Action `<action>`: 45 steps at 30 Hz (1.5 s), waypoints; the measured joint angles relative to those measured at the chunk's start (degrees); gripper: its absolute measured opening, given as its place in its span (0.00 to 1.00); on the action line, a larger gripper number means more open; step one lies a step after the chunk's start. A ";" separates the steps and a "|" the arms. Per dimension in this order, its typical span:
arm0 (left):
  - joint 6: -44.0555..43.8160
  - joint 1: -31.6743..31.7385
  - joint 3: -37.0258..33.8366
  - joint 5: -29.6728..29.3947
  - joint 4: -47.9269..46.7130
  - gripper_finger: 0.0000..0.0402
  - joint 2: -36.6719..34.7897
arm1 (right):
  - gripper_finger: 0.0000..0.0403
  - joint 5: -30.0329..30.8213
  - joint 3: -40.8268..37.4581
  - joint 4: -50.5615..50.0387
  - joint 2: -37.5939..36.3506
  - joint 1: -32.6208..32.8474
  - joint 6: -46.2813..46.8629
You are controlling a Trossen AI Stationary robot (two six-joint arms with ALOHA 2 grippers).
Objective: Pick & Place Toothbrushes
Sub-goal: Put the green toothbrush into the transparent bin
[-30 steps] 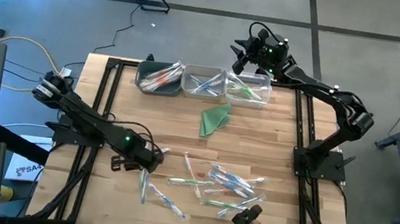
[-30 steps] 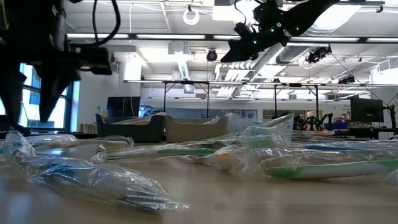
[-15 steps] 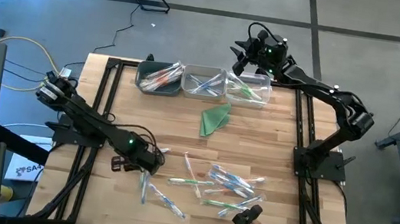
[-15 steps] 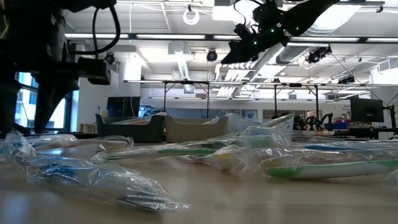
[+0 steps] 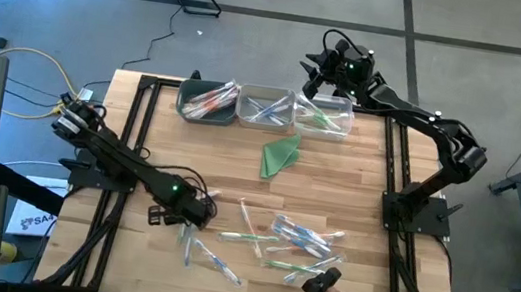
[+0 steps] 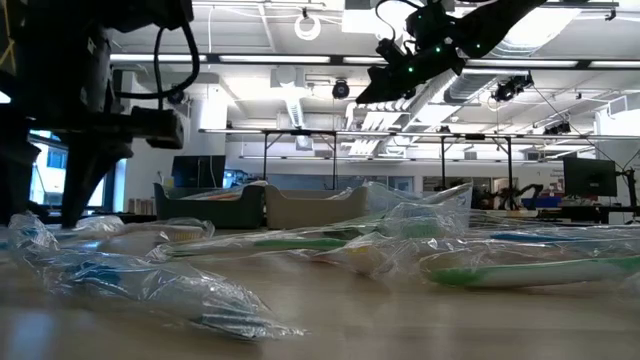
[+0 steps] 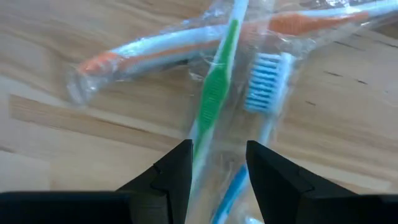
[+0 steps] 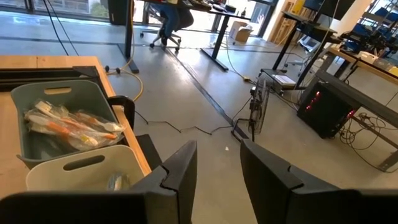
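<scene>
- Toothbrushes point(image 5: 293, 243): wrapped in clear film, scattered loose over the near half of the wooden table point(image 5: 337, 176); green, blue and orange handles among them. More lie in the three bins at the far edge.
- Green-handled toothbrush point(image 7: 214, 93): lies directly ahead of the left fingers, crossed by an orange-handled toothbrush point(image 7: 155, 50), with a blue-bristled toothbrush point(image 7: 264, 84) just beside it.
- Left gripper point(image 5: 185, 219): low over the left end of the scatter, fingers apart with a gap between the tips, nothing clamped. Whether the tips touch the film cannot be told.
- Right gripper point(image 5: 313, 72): raised above the far edge near the clear bin point(image 5: 325, 116); fingers apart, nothing between them.
- Grey bin point(image 5: 206, 100): far left of the row, holding orange-accented brushes.
- White bin point(image 5: 266, 106): middle of the row, holding blue-accented brushes.
- Clear bin: far right, holding green-accented brushes.
- Green folded triangle point(image 5: 280, 155): flat on the table, between the bins and the scatter.
</scene>
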 joint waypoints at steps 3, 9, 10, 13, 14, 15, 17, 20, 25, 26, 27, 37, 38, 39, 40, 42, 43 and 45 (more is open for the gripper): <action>0.00 0.01 -0.07 -0.01 -1.13 0.36 0.00 | 0.29 0.00 0.00 0.01 0.00 -0.02 0.00; 0.00 0.00 -0.04 -0.01 -2.46 0.36 0.02 | 0.29 -0.02 0.00 -0.02 0.00 0.00 0.00; 0.00 0.00 -0.04 -0.01 -3.02 0.36 0.02 | 0.29 -0.02 0.00 -0.03 0.00 0.00 0.00; 0.00 0.00 -0.04 -0.01 -3.72 0.36 0.00 | 0.29 -0.02 0.00 -0.01 0.00 0.00 0.00; 0.00 0.01 -0.04 -0.01 -3.63 0.36 0.00 | 0.29 -0.02 0.00 -0.01 0.00 0.00 0.00; 0.00 0.01 -0.04 -0.01 -3.53 0.36 0.00 | 0.29 -0.02 0.00 -0.03 0.00 0.00 0.00; 0.00 0.00 -0.04 -0.01 -3.36 0.36 0.00 | 0.29 -0.02 0.00 -0.03 0.00 -0.01 0.00; 0.00 0.01 -0.04 -0.03 -2.90 0.36 0.00 | 0.29 -0.04 0.00 -0.03 0.00 -0.01 0.00; 0.00 0.01 -0.04 -0.24 -2.43 0.36 0.00 | 0.29 -0.04 0.00 -0.03 0.00 0.00 0.00; 0.00 -0.01 -0.04 -0.72 -1.89 0.36 0.00 | 0.29 -0.04 0.00 -0.03 0.00 0.00 0.00; 0.00 -0.02 -0.04 -1.98 -0.92 0.36 0.00 | 0.29 -0.04 0.00 -0.03 0.00 0.00 0.00; 0.88 0.01 -0.04 -4.27 1.24 0.36 0.00 | 0.29 -0.28 0.00 -0.05 0.00 0.02 0.00; 0.89 0.01 -0.04 -3.56 1.17 0.36 0.00 | 0.29 -0.37 0.00 -0.05 0.00 0.02 0.00; 0.90 0.01 -0.04 -2.98 0.85 0.36 -0.02 | 0.29 -0.42 0.00 -0.04 0.00 0.02 0.00; 0.90 0.01 -0.04 -2.68 0.32 0.36 -0.02 | 0.29 -0.42 0.01 -0.04 0.00 0.02 0.00; 0.90 0.01 -0.04 -2.50 -0.95 0.36 -0.02 | 0.29 -0.44 0.00 -0.03 0.00 0.04 0.00; 0.90 0.01 -0.04 -2.52 -1.34 0.36 -0.02 | 0.29 -0.44 0.00 -0.05 0.00 0.04 0.00; 0.89 0.03 0.00 -2.54 -2.45 0.36 -0.03 | 0.29 -0.45 0.00 -0.05 0.00 0.04 0.00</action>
